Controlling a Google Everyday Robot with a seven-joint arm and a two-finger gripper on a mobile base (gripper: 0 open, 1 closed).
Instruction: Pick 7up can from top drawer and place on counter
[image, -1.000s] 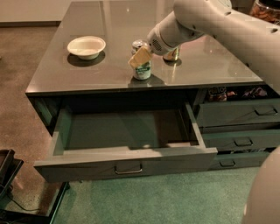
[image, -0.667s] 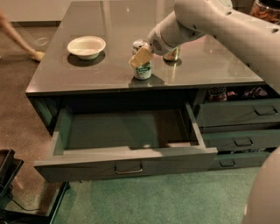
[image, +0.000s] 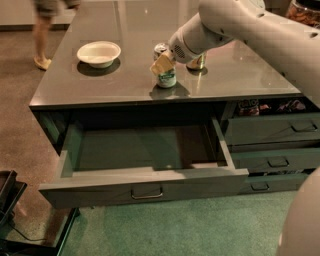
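The glossy grey rectangular counter (image: 240, 75) sits above the wide, dark top drawer (image: 90, 189), which is pulled open. Near the middle of the counter's front edge, the gripper (image: 163, 63) has its jaws open at the cylindrical green-and-white 7up can (image: 168, 79), which stands upright, long axis vertical, silver top up

**Arm shell and pincer: colours, forms**

Smooth off-white tubular arm (image: 260, 30): thick and glossy, with rounded joints and a faint darker seam between segments. Pale-grey cylindrical wrist collar (image: 182, 46): short, with a small speckled patch on its side. Pale tan blocky pincer (image: 162, 65): low over the near-middle of the glossy grey rectangular tabletop (image: 100, 82). Lower right edge: broad rounded off-white body shell (image: 302, 220), plain surface.
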